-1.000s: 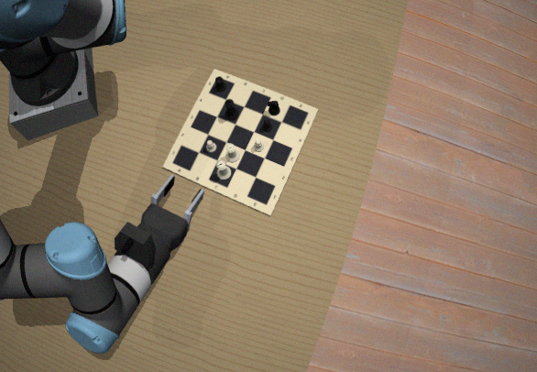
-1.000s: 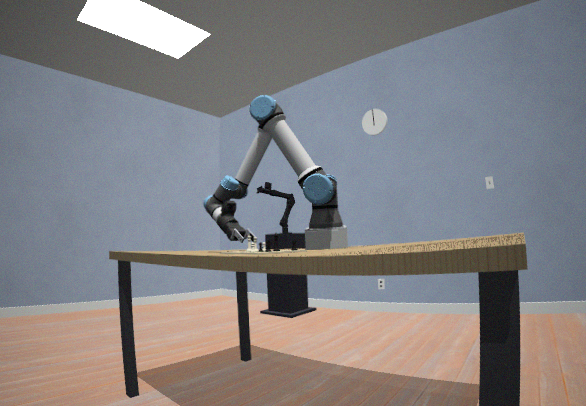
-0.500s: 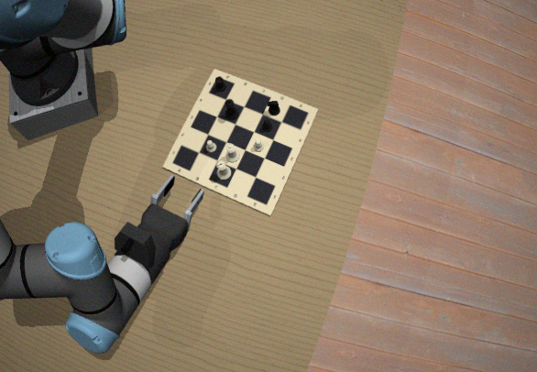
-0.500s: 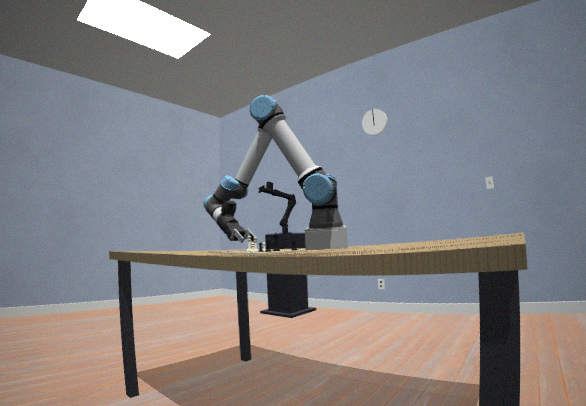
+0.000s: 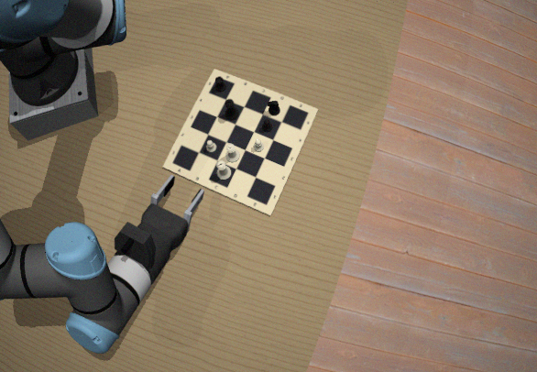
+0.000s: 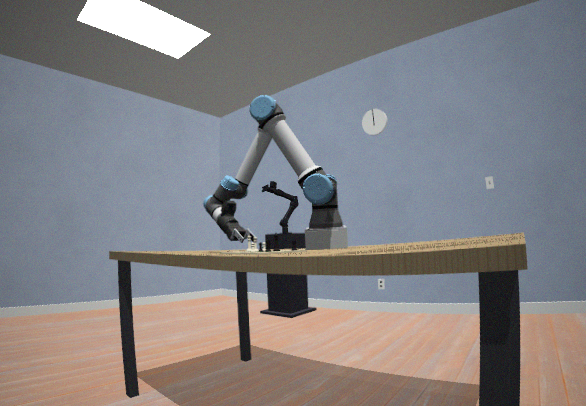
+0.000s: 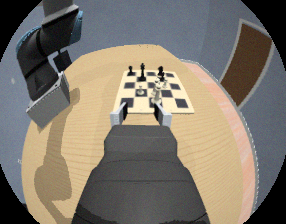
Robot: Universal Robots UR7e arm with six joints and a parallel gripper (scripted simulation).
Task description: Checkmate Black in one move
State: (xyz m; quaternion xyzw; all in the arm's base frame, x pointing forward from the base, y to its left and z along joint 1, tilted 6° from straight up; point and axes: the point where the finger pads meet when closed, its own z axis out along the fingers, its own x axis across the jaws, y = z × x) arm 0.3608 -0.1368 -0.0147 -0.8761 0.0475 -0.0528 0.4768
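A small five-by-five chessboard (image 5: 271, 173) (image 7: 178, 95) lies on the wooden table. Black pieces stand on its far half: one in the far corner (image 5: 220, 83), one (image 5: 229, 106) just in front of it, and two more (image 5: 273, 107) (image 5: 266, 125) to the right. White pieces stand on the near half: a pawn (image 5: 211, 146), a taller piece (image 5: 232, 153), a small piece (image 5: 258, 145) and a tall piece (image 5: 223, 169) on the near edge row. My gripper (image 5: 186, 186) (image 7: 140, 108) (image 6: 243, 236) is open and empty. It hangs low just off the board's near-left edge and points at the white pieces.
The robot's base block (image 5: 50, 102) stands on the table to the far left of the board. The table's edge (image 5: 380, 120) runs down the right side, with plank floor (image 5: 458, 198) beyond it. A small black arm on a stand (image 6: 286, 216) is behind the table.
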